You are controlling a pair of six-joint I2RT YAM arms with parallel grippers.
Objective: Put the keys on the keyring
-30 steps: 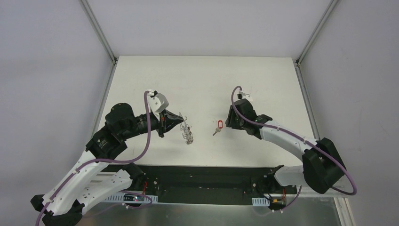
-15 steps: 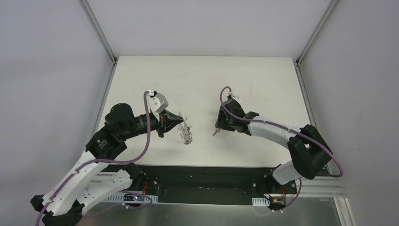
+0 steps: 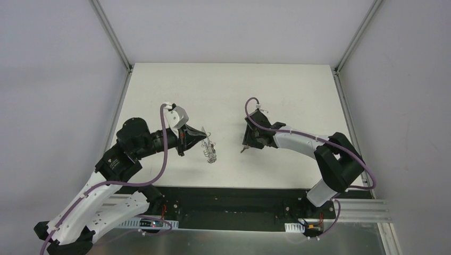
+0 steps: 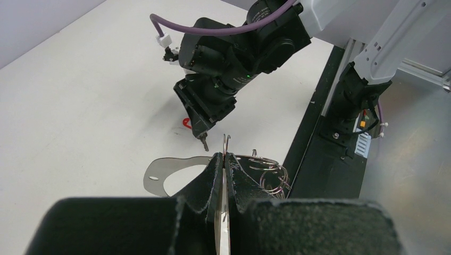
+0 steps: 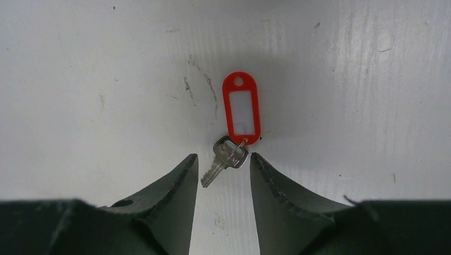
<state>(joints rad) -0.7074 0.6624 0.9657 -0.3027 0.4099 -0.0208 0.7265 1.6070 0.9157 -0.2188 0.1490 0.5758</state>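
Observation:
A small silver key point(image 5: 226, 159) on a red oval plastic tag point(image 5: 243, 109) lies flat on the white table. My right gripper point(image 5: 223, 156) is open and hangs just above it, one fingertip on each side of the key's head. In the top view my right gripper point(image 3: 248, 142) covers the tag, and only the key's tip point(image 3: 242, 151) shows. My left gripper point(image 3: 205, 139) is shut on the keyring point(image 3: 211, 151), a bundle of thin silvery wire loops point(image 4: 265, 171) held above the table, left of the key. No blue key is in view.
The table's black front rail point(image 3: 228, 199) runs along the near edge, close below both grippers. The left wrist view shows the right arm's wrist point(image 4: 234, 48) facing it across a short gap, with the red tag point(image 4: 186, 123) beneath.
My right gripper has moved left and come over the red-tagged key, hiding it in the top view. My left gripper with the keyring has barely moved.

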